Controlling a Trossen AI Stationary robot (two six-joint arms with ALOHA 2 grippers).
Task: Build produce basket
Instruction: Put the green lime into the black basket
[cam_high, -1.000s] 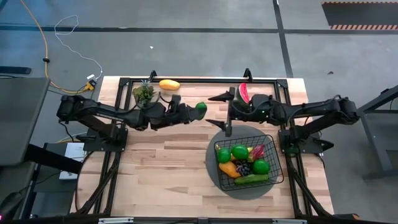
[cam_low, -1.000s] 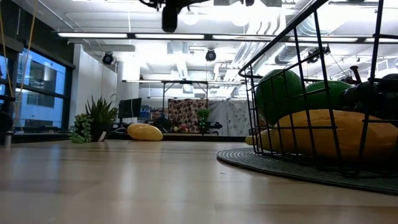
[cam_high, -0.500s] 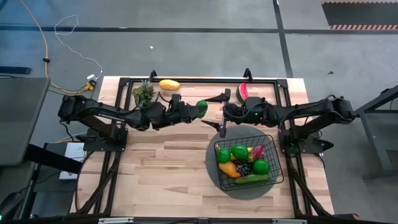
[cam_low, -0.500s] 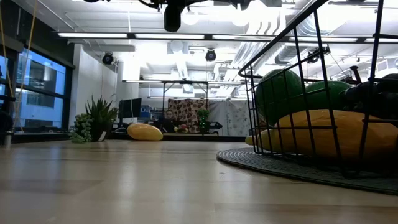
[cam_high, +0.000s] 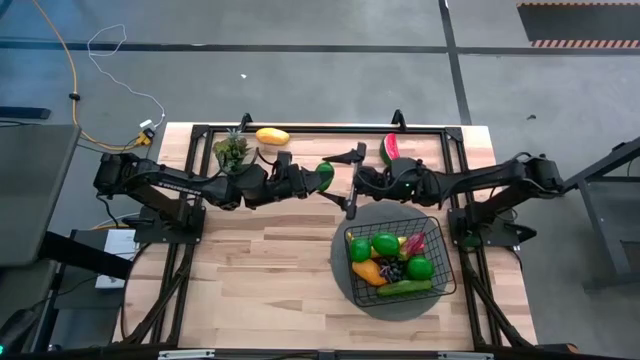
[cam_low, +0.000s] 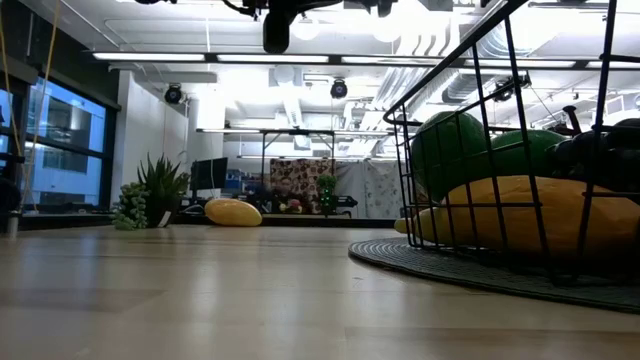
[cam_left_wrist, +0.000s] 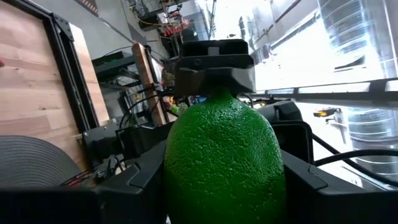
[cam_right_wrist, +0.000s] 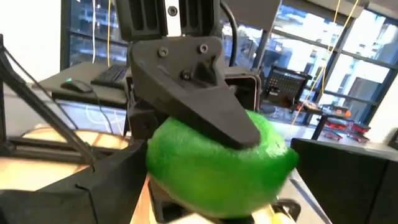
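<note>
Wooden planks of the table (cam_high: 270, 260) lay bare over the whole near-left half, and we saw wide room there for moving; an open-plan room stretched beyond the far edge in the low view. We found the left gripper (cam_high: 318, 176) raised over the table's middle, nearer the far edge, its fingers closed on a green lime (cam_high: 324, 172) whose pebbled skin filled the left wrist view (cam_left_wrist: 224, 165). We saw the right gripper (cam_high: 350, 182) just beside it, fingers spread wide on either side of the lime (cam_right_wrist: 217, 162) with nothing in their hold. We noted the black wire basket (cam_high: 446, 262) on a round grey mat (cam_high: 345, 282) toward the near-right corner, well inside the table's right edge, holding limes, a mango, dark grapes, a cucumber and a pinkish-red dragon fruit. Along the far edge lay a yellow mango (cam_high: 271, 135), a small potted plant and a watermelon slice (cam_high: 391, 148), each apart from the others. From table height, the basket wall (cam_low: 505, 130) rose at the right.
</note>
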